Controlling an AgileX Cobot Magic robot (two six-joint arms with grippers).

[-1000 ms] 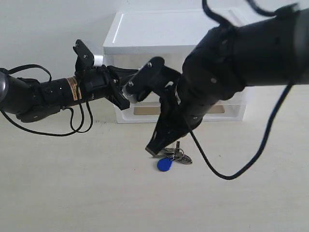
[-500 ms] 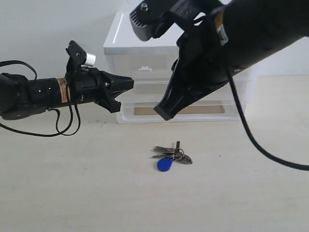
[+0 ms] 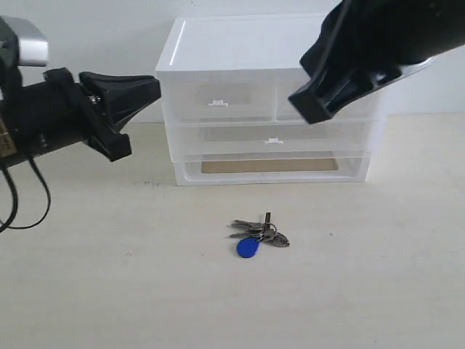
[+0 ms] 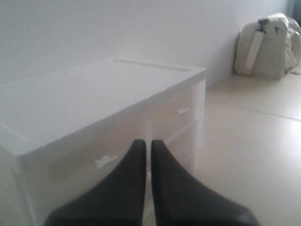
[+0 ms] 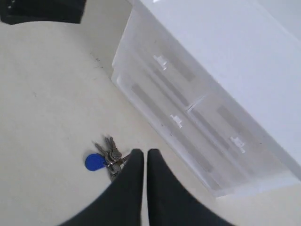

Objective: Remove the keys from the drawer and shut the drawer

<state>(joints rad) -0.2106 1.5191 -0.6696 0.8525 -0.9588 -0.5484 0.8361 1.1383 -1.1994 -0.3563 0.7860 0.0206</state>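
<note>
The keys (image 3: 259, 234) lie loose on the pale surface (image 3: 109, 291), out in the open in front of the cabinet (image 3: 240, 51) and well apart from it. Their blue fob (image 3: 248, 249) is on the side away from the cabinet. Nothing touches or covers them.

In the right wrist view the right fingers (image 5: 133, 165) are pressed together with only a thin slit between them. They hang above the keys (image 5: 109, 155) and hold nothing.

Behind the keys, a flat tan sheet (image 3: 269, 166) shows through the cabinet's clear bottom tray. The full-width drawer (image 3: 272, 138) sits above that. In the top row the drawer (image 5: 225, 127) sits level with its left twin (image 5: 164, 66).

In the exterior view the right fingers (image 3: 320, 98) hang in front of the drawer (image 3: 356, 110) and hide most of its front.

The left fingers (image 3: 131, 91) are off the cabinet's left end, clear of it. They are also pressed together and empty (image 4: 135, 160).

Far off past the cabinet, a pale bag (image 4: 268, 44) rests against the wall.
</note>
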